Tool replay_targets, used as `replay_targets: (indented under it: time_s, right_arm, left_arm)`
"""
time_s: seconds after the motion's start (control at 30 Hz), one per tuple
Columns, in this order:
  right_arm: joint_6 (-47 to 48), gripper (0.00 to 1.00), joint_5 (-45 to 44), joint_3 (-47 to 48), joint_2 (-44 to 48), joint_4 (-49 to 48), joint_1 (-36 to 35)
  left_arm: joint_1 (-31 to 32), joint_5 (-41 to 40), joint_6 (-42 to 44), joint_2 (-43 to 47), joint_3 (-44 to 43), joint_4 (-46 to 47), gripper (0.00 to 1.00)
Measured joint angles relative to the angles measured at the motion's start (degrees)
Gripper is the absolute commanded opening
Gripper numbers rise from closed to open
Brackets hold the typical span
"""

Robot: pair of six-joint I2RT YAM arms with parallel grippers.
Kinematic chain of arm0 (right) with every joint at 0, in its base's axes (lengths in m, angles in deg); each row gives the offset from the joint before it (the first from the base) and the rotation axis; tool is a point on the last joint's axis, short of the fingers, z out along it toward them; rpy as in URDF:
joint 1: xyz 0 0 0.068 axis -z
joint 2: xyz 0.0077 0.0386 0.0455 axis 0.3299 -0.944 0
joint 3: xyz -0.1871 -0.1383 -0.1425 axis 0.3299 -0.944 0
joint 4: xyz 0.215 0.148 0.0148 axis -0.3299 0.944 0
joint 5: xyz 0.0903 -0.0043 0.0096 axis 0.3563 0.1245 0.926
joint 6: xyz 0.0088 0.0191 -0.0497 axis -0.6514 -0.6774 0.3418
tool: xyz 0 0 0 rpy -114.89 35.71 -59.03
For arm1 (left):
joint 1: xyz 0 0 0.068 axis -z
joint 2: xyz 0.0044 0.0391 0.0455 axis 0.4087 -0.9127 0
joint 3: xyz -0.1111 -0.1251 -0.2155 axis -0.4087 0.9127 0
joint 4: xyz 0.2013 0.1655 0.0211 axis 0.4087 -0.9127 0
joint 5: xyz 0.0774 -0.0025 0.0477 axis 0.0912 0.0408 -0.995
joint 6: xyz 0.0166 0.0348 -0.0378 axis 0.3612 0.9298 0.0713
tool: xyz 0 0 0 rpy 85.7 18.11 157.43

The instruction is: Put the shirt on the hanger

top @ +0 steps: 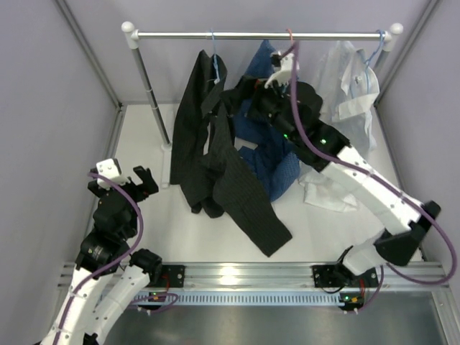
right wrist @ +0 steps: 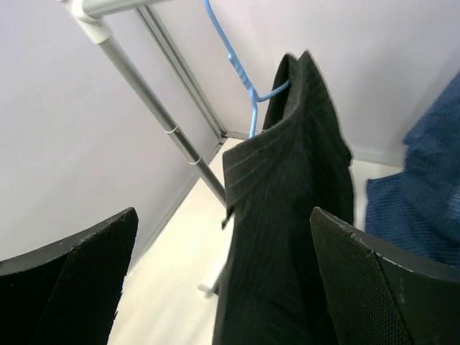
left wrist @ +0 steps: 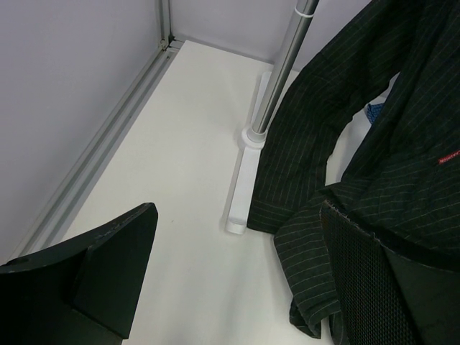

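Right wrist view: the right claw [right wrist: 223, 230] gapes wide and empty, facing the shirt [right wrist: 287, 215] draped on the hanger [right wrist: 241, 72] under the rail [top: 172, 34]. Left claw [top: 131, 176] is wide open, empty, well off the rail. Hanging looks nearly done; next probably drawing the right arm back from the rack.

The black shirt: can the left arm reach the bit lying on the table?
Probably yes. The left arm's fingers are open, and the black shirt trails onto the table right beside them, with nothing in between in the left wrist view. The rack pole stands further back, out of the way.
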Motion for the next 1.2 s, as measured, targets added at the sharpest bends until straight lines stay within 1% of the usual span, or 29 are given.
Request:
replay_targets:
  time_s: [0.07, 0.13, 0.3, 0.33, 0.4, 0.6, 0.63, 0.67, 0.8, 0.97, 1.07, 1.2]
  right_arm:
    - [2.47, 1.00, 0.31, -1.03, 4.74, 2.78, 0.00]
    - [5.55, 1.00, -0.42, -2.84, 10.78, 6.34, -0.02]
    - [12.11, 0.99, -7.39, -11.47, 26.71, 13.86, -0.13]
    - [12.83, 0.99, -8.55, -12.98, 29.20, 15.69, -0.13]
    - [13.84, 1.00, -11.30, -17.29, 35.26, 20.17, -0.13]
    - [13.51, 1.00, -16.83, -31.12, 50.47, 28.81, -0.13]
    - [13.03, 0.99, -18.29, -34.36, 53.09, 30.38, -0.13]
    - [12.72, 0.99, -18.88, -35.43, 53.88, 31.30, -0.13]
    - [11.52, 0.99, -23.17, -41.72, 58.47, 35.01, -0.13]
    - [10.14, 0.99, -25.99, -43.23, 62.01, 37.88, -0.13]
    - [9.14, 0.99, -28.06, -43.85, 62.79, 38.05, -0.13]
    - [8.46, 0.99, -30.58, -45.05, 62.77, 38.77, -0.13]
  left_arm:
    - [-0.63, 0.39, -0.04, -0.26, -0.02, 0.04, 0.98]
    - [-2.73, 1.77, -0.24, -1.53, -0.02, 0.02, 0.98]
    - [-16.50, 10.88, -1.79, -8.59, -0.17, -0.09, 0.98]
    - [-18.34, 12.02, -2.03, -9.49, -0.17, -0.15, 0.98]
    - [-19.67, 13.84, -2.14, -9.62, -0.02, -0.87, 0.98]
    - [-19.69, 19.41, -2.05, -3.34, 1.09, -2.01, 0.98]
    - [-19.04, 19.93, -1.84, -2.25, 1.25, -2.19, 0.98]
    - [-18.16, 20.41, -1.55, -1.51, 1.25, -2.23, 0.98]
    - [-11.98, 21.16, 0.24, 0.52, 1.25, -3.80, 0.98]
    - [-7.48, 17.66, -0.20, 5.46, 2.73, -4.68, 0.98]
    - [-7.21, 15.89, -0.68, 8.33, 3.56, -5.22, 0.98]
    - [-7.21, 14.91, -1.27, 9.94, 3.85, -5.29, 0.98]
